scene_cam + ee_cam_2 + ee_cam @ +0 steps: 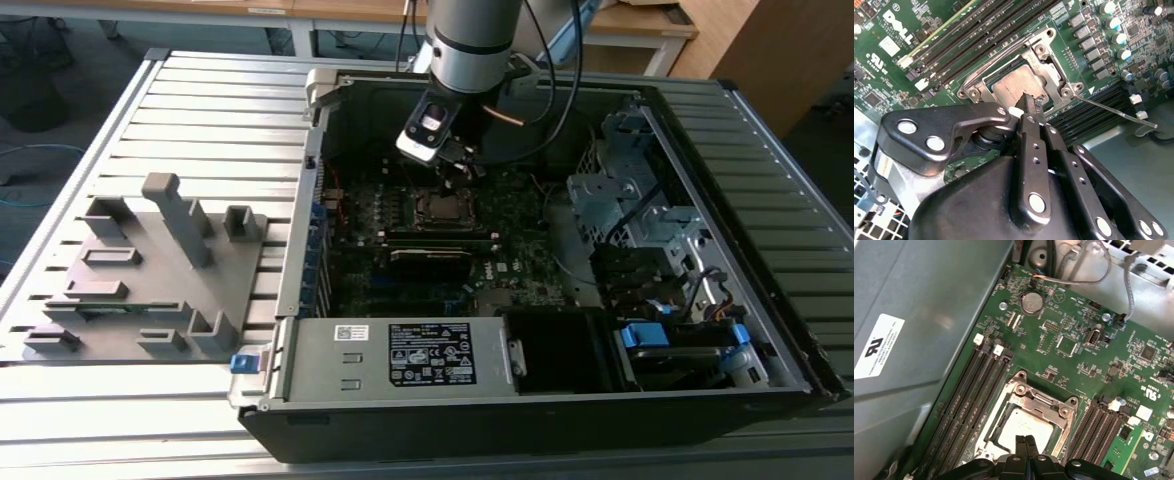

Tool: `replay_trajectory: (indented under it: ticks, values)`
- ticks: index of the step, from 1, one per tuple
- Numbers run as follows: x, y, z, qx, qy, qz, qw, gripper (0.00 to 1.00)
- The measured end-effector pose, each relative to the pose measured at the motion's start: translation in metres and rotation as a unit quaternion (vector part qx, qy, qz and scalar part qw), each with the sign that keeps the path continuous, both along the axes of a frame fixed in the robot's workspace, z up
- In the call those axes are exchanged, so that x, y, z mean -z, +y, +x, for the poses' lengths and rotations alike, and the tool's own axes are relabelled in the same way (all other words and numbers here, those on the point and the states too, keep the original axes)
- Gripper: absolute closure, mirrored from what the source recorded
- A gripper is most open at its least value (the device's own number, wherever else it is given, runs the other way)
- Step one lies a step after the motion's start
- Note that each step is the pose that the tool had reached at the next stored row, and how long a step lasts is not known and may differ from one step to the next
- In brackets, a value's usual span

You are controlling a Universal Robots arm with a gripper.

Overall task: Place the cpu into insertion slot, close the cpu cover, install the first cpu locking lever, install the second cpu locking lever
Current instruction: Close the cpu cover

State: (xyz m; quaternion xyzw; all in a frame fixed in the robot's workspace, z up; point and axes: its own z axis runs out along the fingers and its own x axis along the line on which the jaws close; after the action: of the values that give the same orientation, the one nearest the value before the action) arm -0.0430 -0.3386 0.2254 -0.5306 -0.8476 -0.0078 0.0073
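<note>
The cpu (1013,86) lies flat in its socket on the green motherboard, its dull grey top showing through the window of the cpu cover (1051,75). The silvery cover frame lies down around the chip in both wrist views, cpu (1024,426) and cpu cover (1046,407). My gripper (1031,101) is shut with nothing between its fingers, its tips just over the chip's edge at the frame's rim. A thin metal locking lever (1119,113) sticks out sideways from the socket, unlatched. In the exterior view my gripper (454,166) hangs just above the socket (441,208).
Black memory slots (971,397) flank the socket. The grey power box (400,355) with a white label fills the case's near side. A metal drive cage (627,190) stands at the exterior view's right, a grey fixture plate (147,270) at its left. Loose cables (1089,265) run nearby.
</note>
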Motion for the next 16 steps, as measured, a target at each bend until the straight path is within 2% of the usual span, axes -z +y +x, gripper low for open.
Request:
replay_trajectory:
  ticks: [9,16]
  values:
    - [0.0,0.0,0.0,-0.001,0.0,0.0,1.0,0.9]
    - [0.0,0.0,0.0,-0.026,0.0,0.0,0.9997,0.9]
